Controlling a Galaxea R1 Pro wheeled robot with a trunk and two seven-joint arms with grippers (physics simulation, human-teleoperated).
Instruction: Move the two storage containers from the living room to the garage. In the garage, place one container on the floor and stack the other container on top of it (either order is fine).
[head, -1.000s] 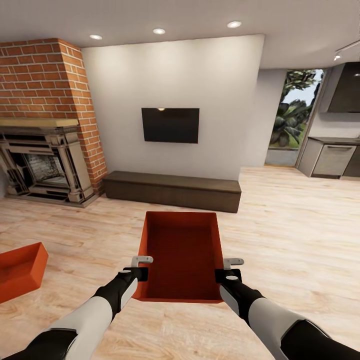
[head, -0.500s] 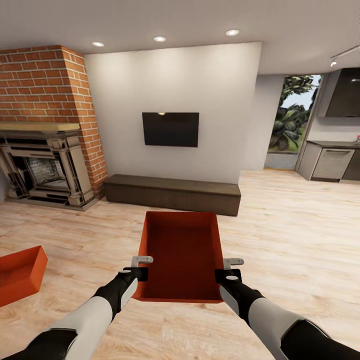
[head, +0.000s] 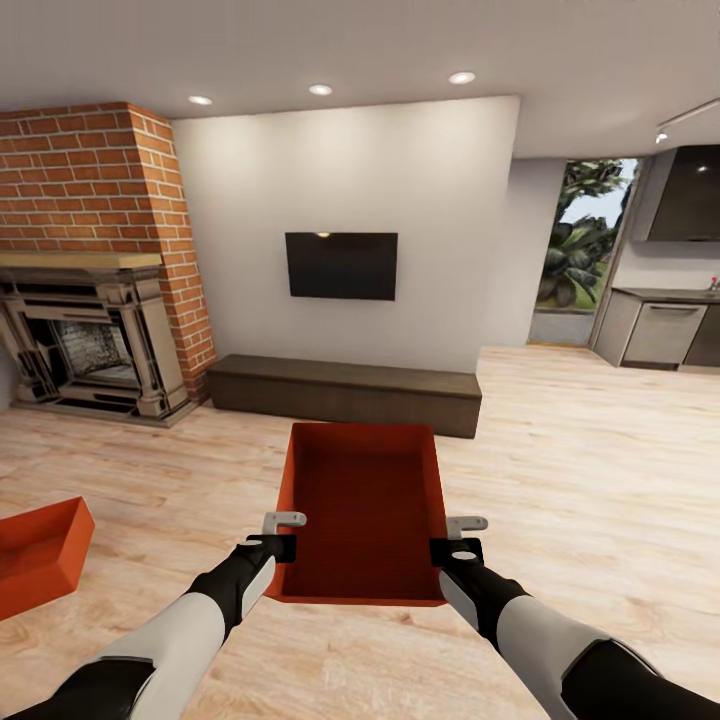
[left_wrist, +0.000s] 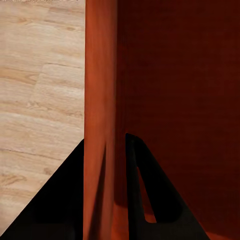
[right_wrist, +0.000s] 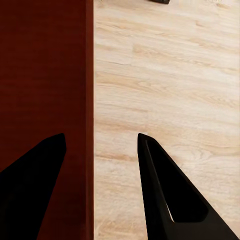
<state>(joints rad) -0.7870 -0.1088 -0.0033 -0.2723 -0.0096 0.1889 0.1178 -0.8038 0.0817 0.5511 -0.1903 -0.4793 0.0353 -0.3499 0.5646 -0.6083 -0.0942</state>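
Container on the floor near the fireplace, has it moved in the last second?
No. The spare container and the fireplace slid down the view together, so the camera moved, not the container.

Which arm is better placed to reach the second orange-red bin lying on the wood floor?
Left, probably: the orange-red open-top floor bin lies on that side, nearer the left tool; it and the right tool straddle the carried bin's walls.
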